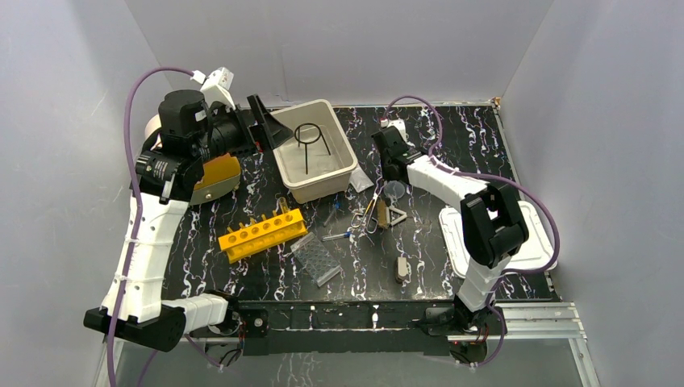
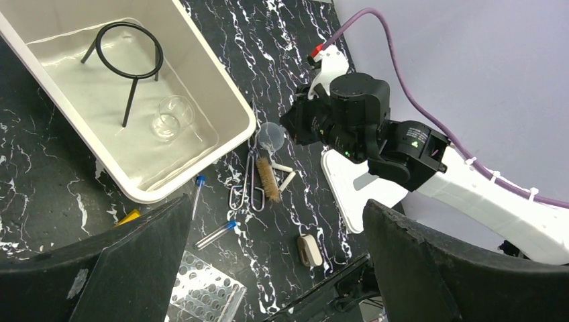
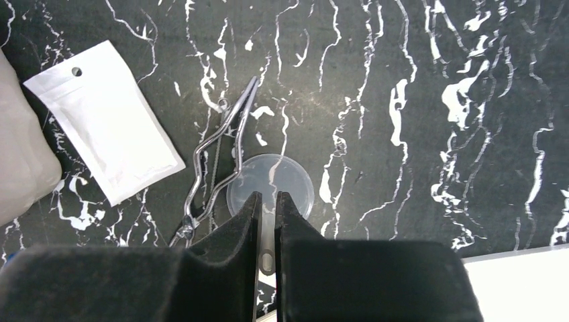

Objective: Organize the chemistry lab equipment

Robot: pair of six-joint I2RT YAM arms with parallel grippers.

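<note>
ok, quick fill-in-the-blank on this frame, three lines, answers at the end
1. The black wire ring-stand stands ____ the beige tub.
2. The right gripper is ____ on the stem of the clear funnel.
3. The left gripper holds nothing, its jaws wide ____.
Answers: inside; shut; open.
</note>
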